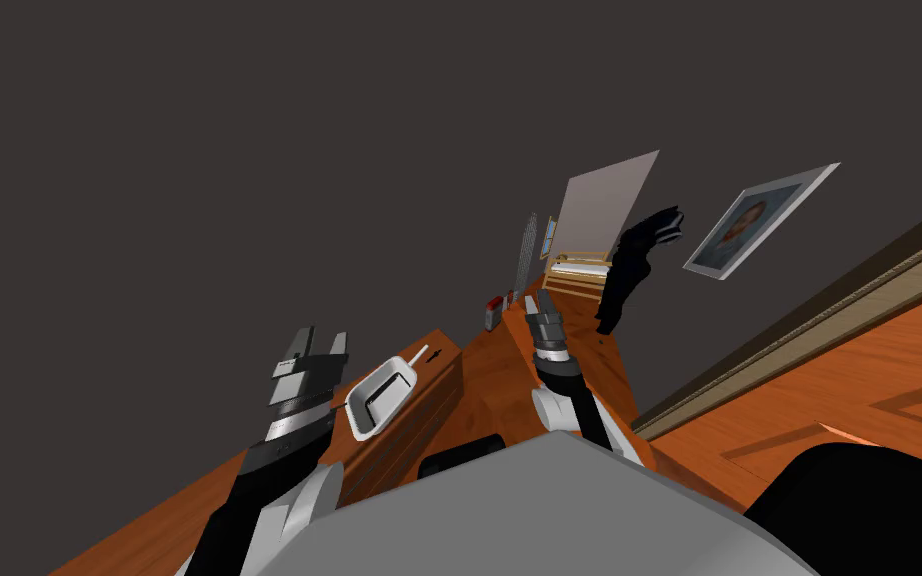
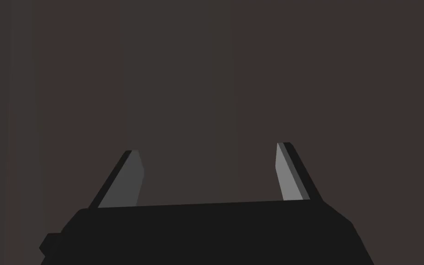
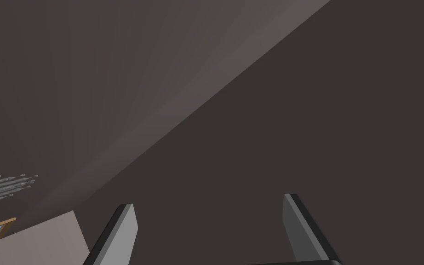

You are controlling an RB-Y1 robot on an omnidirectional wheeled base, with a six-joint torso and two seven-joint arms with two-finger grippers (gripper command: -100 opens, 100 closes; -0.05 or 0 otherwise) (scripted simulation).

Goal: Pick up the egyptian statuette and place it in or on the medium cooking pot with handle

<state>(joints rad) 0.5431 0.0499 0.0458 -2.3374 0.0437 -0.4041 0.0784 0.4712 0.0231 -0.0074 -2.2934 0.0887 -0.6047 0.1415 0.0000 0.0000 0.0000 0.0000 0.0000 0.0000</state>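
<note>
A black statuette [image 1: 637, 262] stands upright on a brown wooden top [image 1: 589, 360], against the dark wall. A white pot with a handle [image 1: 383, 396] rests on a lower wooden cabinet [image 1: 429, 400], to the left of the statuette. My left gripper [image 1: 321, 340] hovers just left of the pot, open; in the left wrist view, its fingers [image 2: 208, 148] stand wide apart with a dark wall behind them. My right gripper [image 1: 541, 300] is raised over the wooden top, short of the statuette and to its left; it is open [image 3: 208, 200] and holds nothing.
A framed portrait [image 1: 754, 225] hangs on the wall right of the statuette. A small red and grey object [image 1: 494, 310] sits further along the wooden top. Beyond it are a pale door panel [image 1: 604, 205] and a bed [image 1: 579, 270]. Wooden floor [image 1: 849, 370] lies to the right.
</note>
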